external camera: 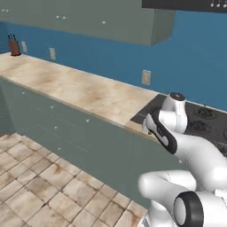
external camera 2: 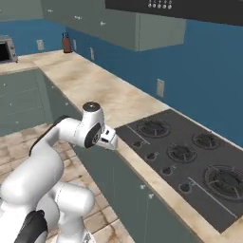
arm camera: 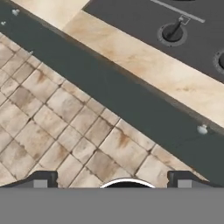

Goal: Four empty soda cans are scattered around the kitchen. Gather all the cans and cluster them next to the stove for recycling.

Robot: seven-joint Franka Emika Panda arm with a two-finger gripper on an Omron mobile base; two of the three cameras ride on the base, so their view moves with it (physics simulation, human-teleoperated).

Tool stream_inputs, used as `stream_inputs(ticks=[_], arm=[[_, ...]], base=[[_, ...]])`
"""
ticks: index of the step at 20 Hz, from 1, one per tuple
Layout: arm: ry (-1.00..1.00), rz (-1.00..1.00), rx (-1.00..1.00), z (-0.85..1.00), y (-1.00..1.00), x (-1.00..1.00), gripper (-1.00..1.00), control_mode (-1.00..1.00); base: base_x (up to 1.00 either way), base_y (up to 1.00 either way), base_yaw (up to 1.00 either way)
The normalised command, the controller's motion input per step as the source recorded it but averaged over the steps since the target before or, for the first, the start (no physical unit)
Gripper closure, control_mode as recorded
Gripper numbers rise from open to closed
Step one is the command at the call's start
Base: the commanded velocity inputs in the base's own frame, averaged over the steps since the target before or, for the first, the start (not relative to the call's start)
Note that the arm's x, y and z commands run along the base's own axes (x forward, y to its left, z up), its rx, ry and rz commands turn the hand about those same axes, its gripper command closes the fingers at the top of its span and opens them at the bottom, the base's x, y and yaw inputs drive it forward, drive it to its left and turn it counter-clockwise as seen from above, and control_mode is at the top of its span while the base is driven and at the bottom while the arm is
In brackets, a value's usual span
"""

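No soda cans are in view. The stove [external camera 2: 186,153], a flat black cooktop with round burner grates and small knobs, is set into the beige counter; it also lies at the right edge of the left base view as stove [external camera: 205,120] and at the top of the hand view as stove [arm camera: 140,19]. My gripper [arm camera: 113,181] hangs open over the tiled floor just in front of the counter edge, left of the stove's near corner, with nothing between its fingers. In the right base view the white hand [external camera 2: 108,137] sits at that counter edge.
A long beige counter [external camera: 75,86] runs left from the stove, with grey-green cabinet fronts [external camera: 88,137] below and wall cabinets above. A knife block [external camera 2: 67,44] stands at the far end, and a toaster oven [external camera 2: 5,49] sits on the side counter. Tiled floor [external camera: 35,186] spreads in front.
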Motion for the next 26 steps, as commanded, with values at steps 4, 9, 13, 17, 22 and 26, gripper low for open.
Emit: stream_inputs(ticks=[4,9,13,17,22,26], arm=[[0.00,0.00,0.00,0.00,0.00,0.00,-1.00,1.00],[0.00,0.00,0.00,0.00,0.00,0.00,-1.00,1.00],[0.00,0.00,0.00,0.00,0.00,0.00,-1.00,1.00],[0.00,0.00,0.00,0.00,0.00,0.00,-1.00,1.00],[0.00,0.00,0.00,0.00,0.00,0.00,-1.00,1.00],[0.00,0.00,0.00,0.00,0.00,0.00,-1.00,1.00]], base=[[0.22,0.28,0.56],[0.34,0.31,0.43],[0.47,0.28,0.33],[0.59,0.30,0.19],[0.68,0.28,0.10],[0.70,0.31,0.06]])
